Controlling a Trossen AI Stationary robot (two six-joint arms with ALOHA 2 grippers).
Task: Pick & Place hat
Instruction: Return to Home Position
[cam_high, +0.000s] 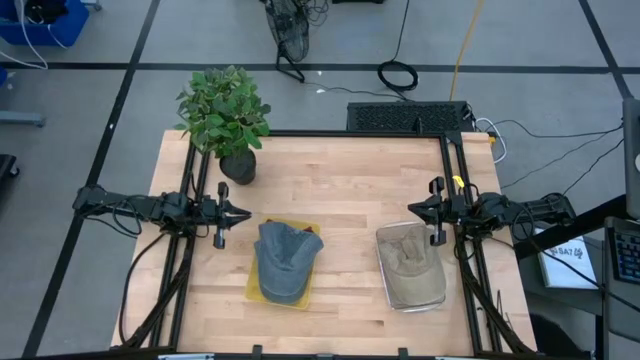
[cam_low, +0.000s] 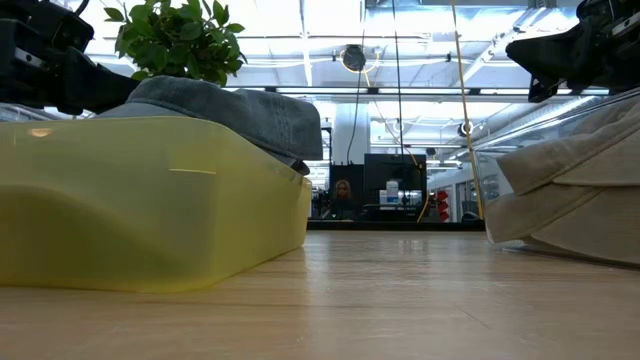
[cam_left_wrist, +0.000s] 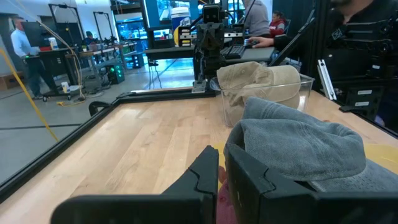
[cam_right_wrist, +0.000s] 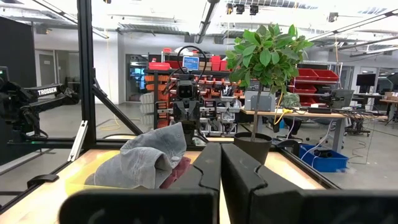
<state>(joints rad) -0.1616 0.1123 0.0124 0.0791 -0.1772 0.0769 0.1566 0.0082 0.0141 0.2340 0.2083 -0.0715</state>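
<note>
Plainly the caps are in their bins and neither arm carries anything. The left gripper (cam_high: 240, 213) hovers above the table with its fingers pressed together on nothing. Just ahead of its tips and a little toward the table's near edge, the blue cap (cam_high: 285, 262) lies heaped in the yellow bin (cam_high: 252, 290), crown slumped over the rim. In the right wrist view a strip of red cloth (cam_right_wrist: 179, 169) peeks from beneath it. The right gripper (cam_high: 415, 209) faces the left one across the table, fingers likewise closed and empty. Just ahead of it, also toward the near edge, a beige cap (cam_high: 408, 252) sits in a clear bin (cam_high: 440, 295). A potted plant (cam_high: 224, 110) stands behind the left gripper. The blue cap looks light and limp, its cloth folding under its own weight, so it would probably sag from any hold. The stiffer brim, or a bunched fold of the crown, seems the surest place to pinch.
</note>
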